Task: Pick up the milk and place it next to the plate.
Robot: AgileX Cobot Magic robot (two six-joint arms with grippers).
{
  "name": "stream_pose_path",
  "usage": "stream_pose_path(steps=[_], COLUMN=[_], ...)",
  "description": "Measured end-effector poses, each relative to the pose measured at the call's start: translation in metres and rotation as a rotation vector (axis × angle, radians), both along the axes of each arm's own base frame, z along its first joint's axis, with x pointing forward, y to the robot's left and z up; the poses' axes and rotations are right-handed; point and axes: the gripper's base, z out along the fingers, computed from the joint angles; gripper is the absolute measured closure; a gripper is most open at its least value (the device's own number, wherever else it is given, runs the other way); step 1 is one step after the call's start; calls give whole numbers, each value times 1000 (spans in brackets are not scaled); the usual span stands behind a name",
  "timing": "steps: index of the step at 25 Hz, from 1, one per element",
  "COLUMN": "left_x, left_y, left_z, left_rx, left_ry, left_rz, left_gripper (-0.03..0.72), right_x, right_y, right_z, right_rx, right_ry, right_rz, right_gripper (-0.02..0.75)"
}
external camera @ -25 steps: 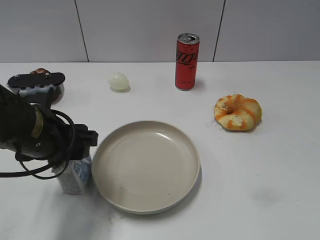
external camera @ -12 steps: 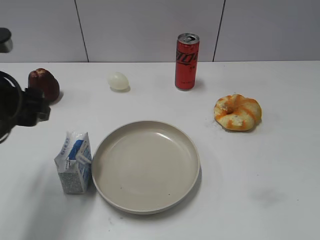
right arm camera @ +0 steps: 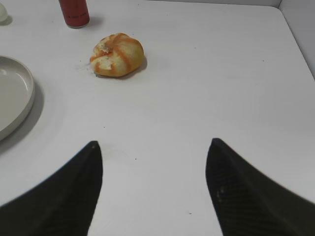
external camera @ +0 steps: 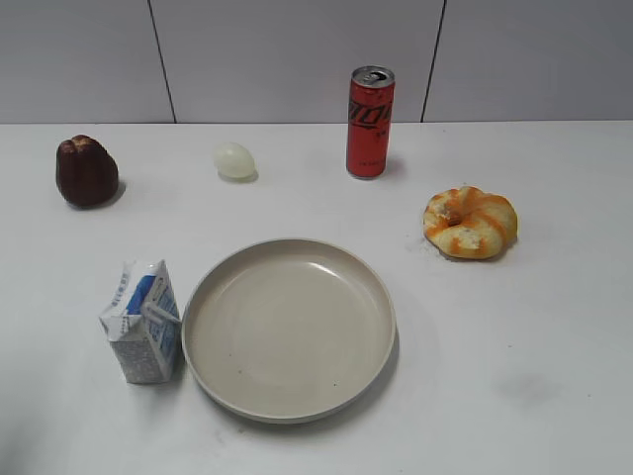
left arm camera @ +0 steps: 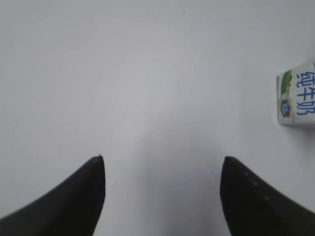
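Observation:
The milk (external camera: 143, 322), a small white carton with blue print and a straw on its side, stands upright on the table just left of the beige plate (external camera: 289, 408), almost touching its rim. Part of the milk also shows at the right edge of the left wrist view (left arm camera: 298, 93). My left gripper (left arm camera: 162, 160) is open and empty over bare table, apart from the carton. My right gripper (right arm camera: 153, 145) is open and empty. The plate's rim shows at the left of the right wrist view (right arm camera: 27, 101). Neither arm shows in the exterior view.
A red can (external camera: 370, 121) stands at the back centre. A pale egg-like object (external camera: 234, 159) lies left of it. A dark brown cake-like object (external camera: 86, 170) sits at the back left. A glazed bun (external camera: 470, 222) lies at the right, also in the right wrist view (right arm camera: 117, 54).
My left arm has pulled back to the left and left the exterior view. The milk, released, stands beside the plate. The brown object at back left is now uncovered.

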Motion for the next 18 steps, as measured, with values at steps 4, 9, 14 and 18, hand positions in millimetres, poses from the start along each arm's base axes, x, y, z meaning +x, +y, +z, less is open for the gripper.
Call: stream_pose_path(steps=[4, 9, 14, 18], left_x=[-36, -82, -116, -138], left_y=[-5, -10, -11, -12], left_z=[-11, -21, -11, -9], left_rx=[-53, -96, -93, -90], left_ry=[-28, -115, -328, -472], left_rz=[-1, -16, -29, -37], left_gripper=[148, 151, 151, 151], right_x=[0, 0, 0, 0], right_y=[0, 0, 0, 0], right_z=[0, 0, 0, 0], right_rx=[0, 0, 0, 0], right_ry=[0, 0, 0, 0], right_rz=[0, 0, 0, 0], right_gripper=[238, 238, 238, 238])
